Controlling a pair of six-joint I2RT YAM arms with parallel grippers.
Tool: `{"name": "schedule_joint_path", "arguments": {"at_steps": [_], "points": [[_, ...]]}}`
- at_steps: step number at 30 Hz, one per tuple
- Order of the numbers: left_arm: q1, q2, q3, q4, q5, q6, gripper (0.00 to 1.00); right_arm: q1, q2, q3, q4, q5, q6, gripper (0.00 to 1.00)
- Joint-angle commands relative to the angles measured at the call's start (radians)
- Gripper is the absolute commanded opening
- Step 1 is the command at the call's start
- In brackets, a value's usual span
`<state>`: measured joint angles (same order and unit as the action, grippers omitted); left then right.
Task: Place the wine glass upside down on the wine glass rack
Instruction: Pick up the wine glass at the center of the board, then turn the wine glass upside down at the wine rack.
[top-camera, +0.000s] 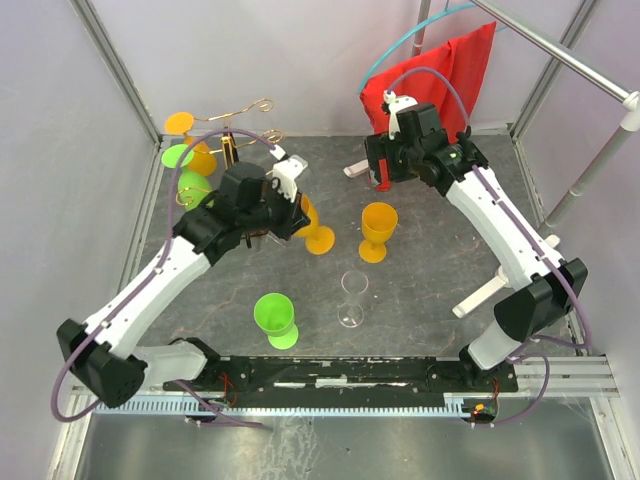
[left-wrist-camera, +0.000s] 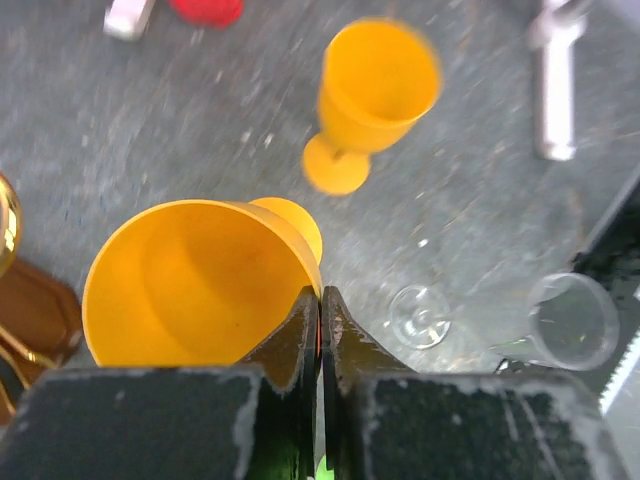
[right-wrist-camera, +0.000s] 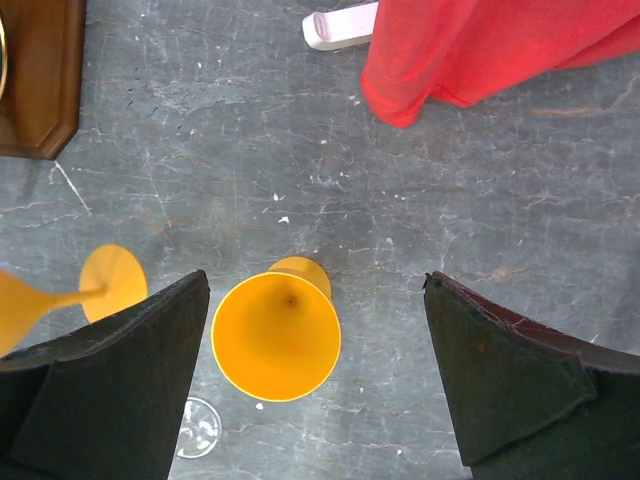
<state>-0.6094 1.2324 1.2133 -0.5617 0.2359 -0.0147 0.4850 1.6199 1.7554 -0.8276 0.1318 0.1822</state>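
Pinching the rim of the held glass, the left gripper has both fingers pressed onto the thin orange wall. In the top view this glass hangs tilted, with its bowl at the fingers and its foot lower right, near frame centre. The foot is clear of the table. The rack stands in the upper left, just past the left wrist and apart from the held glass. Orange and green glasses hang on the rack's left side.

The right gripper is spread wide above an upright second orange glass, touching nothing. The held glass hangs between the upright one and the rack's base. A clear glass and a green glass stand lower centre. A red cloth fills the upper right corner.
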Motion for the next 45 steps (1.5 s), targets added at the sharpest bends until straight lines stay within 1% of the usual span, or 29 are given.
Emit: {"name": "schedule_joint_path", "arguments": {"at_steps": [1, 5, 8, 10, 13, 17, 20, 22, 24, 25, 27, 29, 31, 34, 36, 39, 42, 45], "points": [[-0.004, -0.099, 0.109, 0.144, 0.211, -0.022, 0.03, -0.027, -0.053, -0.01, 0.055, -0.066, 0.063, 0.96], [-0.004, -0.145, 0.165, 0.217, 0.276, -0.043, 0.03, -0.048, -0.038, -0.017, 0.049, -0.081, 0.095, 0.96], [-0.004, -0.186, 0.186, 0.27, 0.254, -0.038, 0.03, -0.064, -0.039, -0.025, 0.045, -0.069, 0.109, 0.96], [-0.004, -0.215, 0.194, 0.303, 0.185, -0.024, 0.03, -0.072, -0.044, -0.029, 0.04, -0.058, 0.118, 0.96], [-0.005, -0.269, 0.166, 0.396, 0.029, 0.026, 0.03, -0.083, -0.057, -0.026, 0.032, -0.057, 0.133, 0.95], [-0.005, -0.32, 0.027, 0.644, -0.133, 0.084, 0.03, -0.085, -0.068, 0.017, 0.016, -0.088, 0.167, 0.95], [-0.004, -0.305, -0.053, 0.837, -0.209, 0.108, 0.03, -0.084, -0.081, 0.059, 0.019, -0.131, 0.215, 0.95], [-0.004, -0.284, -0.098, 0.965, -0.242, 0.106, 0.03, -0.085, -0.101, 0.065, 0.067, -0.19, 0.268, 0.95], [-0.004, -0.263, -0.158, 1.12, -0.269, 0.082, 0.03, -0.084, -0.137, 0.031, 0.182, -0.276, 0.35, 0.95], [-0.004, -0.25, -0.18, 1.203, -0.273, 0.07, 0.03, -0.083, -0.158, -0.016, 0.273, -0.323, 0.404, 0.95], [-0.004, -0.218, -0.207, 1.327, -0.296, 0.028, 0.03, -0.084, -0.199, -0.103, 0.496, -0.426, 0.513, 0.95], [-0.005, -0.184, -0.221, 1.416, -0.31, -0.017, 0.03, -0.083, -0.223, -0.195, 0.766, -0.515, 0.633, 0.95], [-0.004, -0.155, -0.228, 1.477, -0.311, -0.07, 0.03, -0.084, -0.221, -0.236, 0.947, -0.56, 0.728, 0.95], [-0.004, -0.127, -0.248, 1.568, -0.31, -0.138, 0.03, -0.084, -0.179, -0.239, 1.104, -0.611, 0.847, 0.95], [-0.004, -0.113, -0.262, 1.629, -0.307, -0.166, 0.03, -0.084, -0.15, -0.254, 1.213, -0.613, 0.951, 0.94], [-0.004, -0.093, -0.272, 1.674, -0.283, -0.177, 0.03, -0.081, -0.098, -0.258, 1.342, -0.606, 1.099, 0.93], [-0.004, -0.077, -0.288, 1.721, -0.28, -0.186, 0.03, -0.073, -0.052, -0.254, 1.447, -0.589, 1.189, 0.92], [-0.004, -0.06, -0.298, 1.755, -0.282, -0.195, 0.03, -0.06, -0.015, -0.246, 1.527, -0.566, 1.238, 0.92]]}}
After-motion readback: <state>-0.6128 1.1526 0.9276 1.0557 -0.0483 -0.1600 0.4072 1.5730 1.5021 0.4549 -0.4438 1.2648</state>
